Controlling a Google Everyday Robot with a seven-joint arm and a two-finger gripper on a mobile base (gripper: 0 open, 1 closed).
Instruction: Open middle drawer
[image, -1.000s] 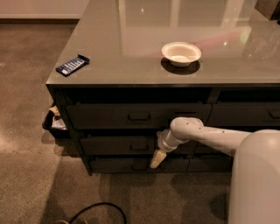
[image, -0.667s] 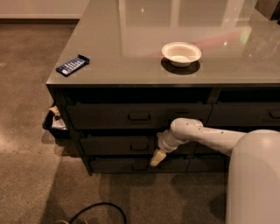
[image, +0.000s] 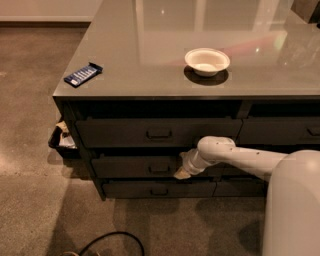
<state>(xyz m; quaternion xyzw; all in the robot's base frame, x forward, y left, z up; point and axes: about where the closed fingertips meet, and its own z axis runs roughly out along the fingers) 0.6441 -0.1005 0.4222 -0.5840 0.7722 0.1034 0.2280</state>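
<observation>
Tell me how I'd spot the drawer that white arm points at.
Find the big grey counter with the white bowl; below its front edge, three wide dark drawers are stacked. The middle drawer is second down. Unlike the top drawer and bottom drawer, it has the gripper at its front, just beside its small handle.

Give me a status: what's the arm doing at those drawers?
Gripper at middle drawer front, just right of its handle. Drawer not pulled out. Black cable on floor below, clear of it.

Dim; glare on tabletop; pincer at shadowed middle drawer front.
</observation>
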